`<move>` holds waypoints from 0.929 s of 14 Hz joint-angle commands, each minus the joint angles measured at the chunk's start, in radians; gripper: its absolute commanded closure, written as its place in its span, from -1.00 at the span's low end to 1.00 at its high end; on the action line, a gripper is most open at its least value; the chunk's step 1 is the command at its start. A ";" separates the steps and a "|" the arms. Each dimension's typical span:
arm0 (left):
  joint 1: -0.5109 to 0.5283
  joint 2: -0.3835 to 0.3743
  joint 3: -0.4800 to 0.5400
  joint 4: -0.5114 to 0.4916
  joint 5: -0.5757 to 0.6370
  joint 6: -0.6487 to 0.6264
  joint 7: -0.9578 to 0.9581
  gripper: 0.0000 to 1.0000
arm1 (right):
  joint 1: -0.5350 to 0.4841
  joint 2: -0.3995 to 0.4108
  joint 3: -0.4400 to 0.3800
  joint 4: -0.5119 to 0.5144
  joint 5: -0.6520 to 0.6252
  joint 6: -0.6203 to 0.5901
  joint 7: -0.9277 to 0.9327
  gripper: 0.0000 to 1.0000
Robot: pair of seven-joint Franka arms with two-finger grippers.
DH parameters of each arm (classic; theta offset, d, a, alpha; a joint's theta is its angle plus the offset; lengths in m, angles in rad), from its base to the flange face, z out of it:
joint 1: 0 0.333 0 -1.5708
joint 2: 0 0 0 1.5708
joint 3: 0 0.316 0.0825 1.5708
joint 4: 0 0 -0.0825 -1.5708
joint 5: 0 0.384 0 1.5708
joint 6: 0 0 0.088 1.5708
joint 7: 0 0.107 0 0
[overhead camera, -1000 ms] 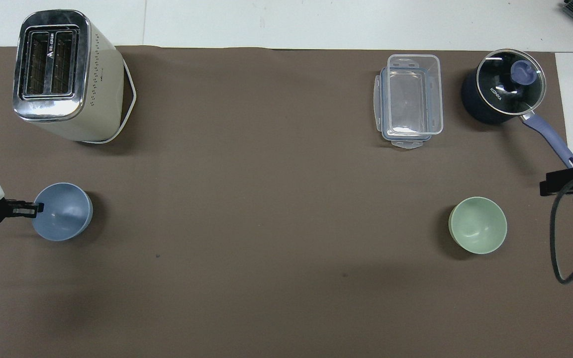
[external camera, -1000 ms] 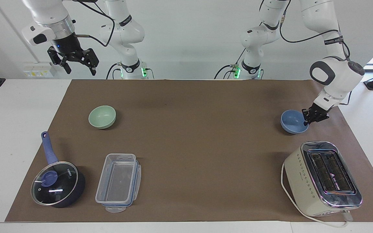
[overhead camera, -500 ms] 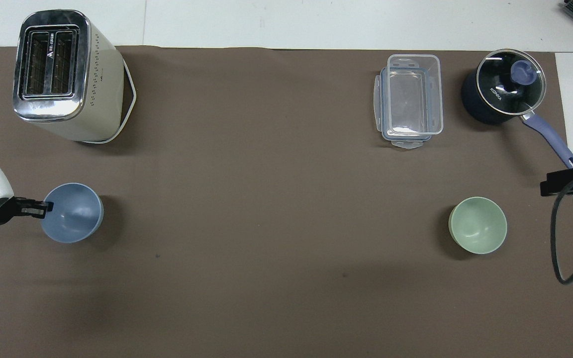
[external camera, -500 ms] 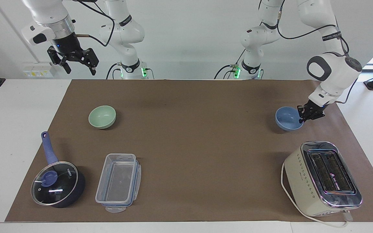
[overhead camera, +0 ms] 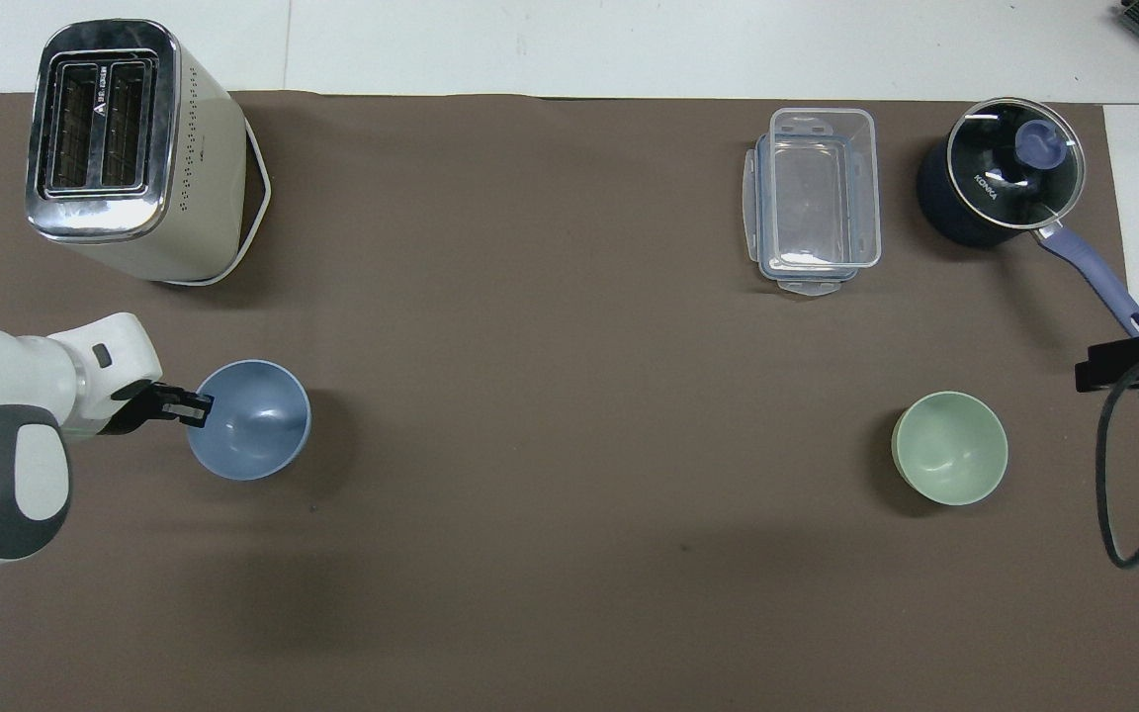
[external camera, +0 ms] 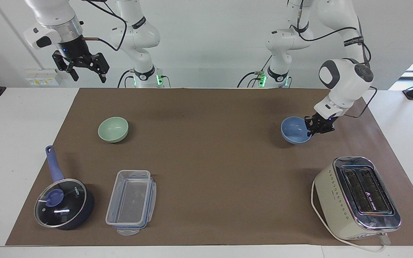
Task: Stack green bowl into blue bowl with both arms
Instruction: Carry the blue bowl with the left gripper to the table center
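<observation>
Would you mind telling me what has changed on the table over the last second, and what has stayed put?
The left gripper, jaws shut on the blue bowl's rim, has carried the bowl toward the middle of the table, away from the left arm's end. The grip itself has not changed. The green bowl, toaster, saucepan and clear container stayed where they were, and the right gripper still waits, raised and open, at its own end.

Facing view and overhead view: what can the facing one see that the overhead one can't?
Only the facing view shows both arms' bases and the whole right hand, open, up in the air above the table's edge nearest the robots, waiting. Only the overhead view looks straight down into the toaster slots. Both show the left hand shut on the blue bowl's rim, the green bowl toward the right arm's end, the saucepan and the clear container.
</observation>
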 commanded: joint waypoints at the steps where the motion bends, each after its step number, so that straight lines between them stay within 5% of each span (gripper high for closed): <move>1: -0.118 -0.016 0.016 -0.019 -0.015 0.022 -0.142 1.00 | -0.009 -0.021 -0.001 -0.018 0.016 -0.012 -0.022 -1.00; 13: -0.568 0.077 0.014 -0.012 -0.011 0.266 -0.735 1.00 | -0.009 -0.021 -0.003 -0.018 0.016 -0.013 -0.023 -1.00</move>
